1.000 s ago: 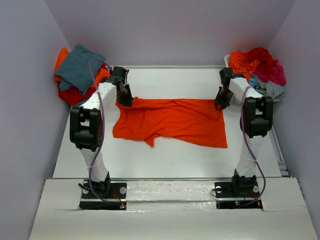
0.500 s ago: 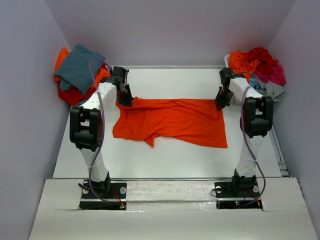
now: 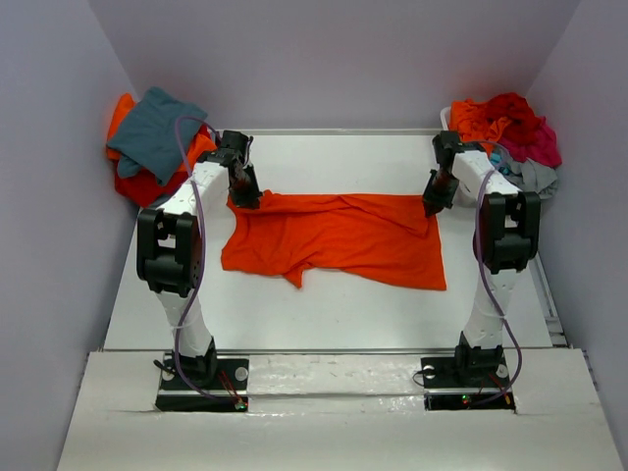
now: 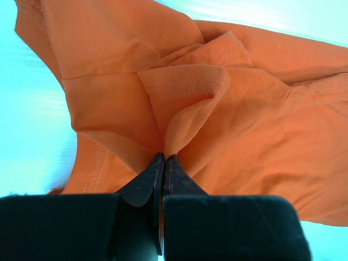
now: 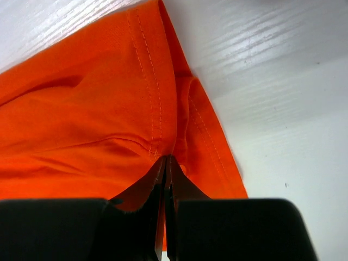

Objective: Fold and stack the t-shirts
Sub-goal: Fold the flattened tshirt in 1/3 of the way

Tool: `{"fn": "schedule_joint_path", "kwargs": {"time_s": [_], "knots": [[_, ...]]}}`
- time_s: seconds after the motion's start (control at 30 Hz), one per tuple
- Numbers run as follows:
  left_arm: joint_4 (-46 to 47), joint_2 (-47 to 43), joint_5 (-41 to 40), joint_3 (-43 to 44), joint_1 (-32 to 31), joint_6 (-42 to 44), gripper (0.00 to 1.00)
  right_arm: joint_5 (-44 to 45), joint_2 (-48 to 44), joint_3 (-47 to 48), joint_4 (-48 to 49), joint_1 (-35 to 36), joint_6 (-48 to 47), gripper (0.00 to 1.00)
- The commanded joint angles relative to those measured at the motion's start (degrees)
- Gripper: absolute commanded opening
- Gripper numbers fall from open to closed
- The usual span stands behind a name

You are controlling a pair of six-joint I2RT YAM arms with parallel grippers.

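The orange shirt (image 3: 339,240) lies spread across the middle of the surface (image 3: 334,157). It is roughly flat but rumpled, with a loose flap reaching toward the near edge on its left side. It is thin, soft cloth, light and limp with no stiffness of its own. It will likely sag and drag wherever it is not held, and should slide easily on the smooth white top. I judge the hems and corners the best places to grip, since the stitched double layers give the jaws something firmer to bite. Both hands are at such places. The left hand (image 4: 164,163) is closed on a bunched fold beside a stitched hem at the shirt's far left corner. The right hand (image 5: 166,163) is closed on the hemmed edge at the far right corner, with cloth pinched between its jaws. So thin a pinch could slip under a sharp pull.

Against a second ago, the right hand has shut: its jaws then stood apart at the corner and now meet on it. The left hand's grip and the shirt's lie look unchanged
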Motion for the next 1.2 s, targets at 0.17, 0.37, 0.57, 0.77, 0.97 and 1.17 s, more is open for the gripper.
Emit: {"fn": "schedule_joint_path", "kwargs": {"time_s": [0.17,0.37,0.57,0.77,0.97,1.17], "knots": [[-0.4,-2.4,0.1,0.7,0.1,1.2,0.06,-1.2,-6.0,3.5,-5.1,0.6,-1.6,0.07],[-1.0,-1.9,-0.6,1.2,0.1,1.7,0.06,-1.0,-7.1,4.1,-6.4,0.6,-2.2,0.07],[-2.3,-1.8,-4.0,1.7,0.1,1.9,0.06,-0.8,-7.8,4.7,-7.4,0.6,-2.4,0.07],[-1.1,-2.1,-2.3,-0.5,0.7,0.2,0.06,-1.4,-8.0,5.4,-8.1,-0.9,-2.3,0.07],[-1.2,-1.9,-2.5,-0.9,1.8,0.6,0.06,-1.7,-8.2,5.2,-8.1,-2.6,-2.7,0.07],[-1.1,-1.5,-2.1,-1.3,2.9,0.5,0.06,-2.4,-8.0,4.8,-7.9,-4.5,-2.7,0.07]]}}
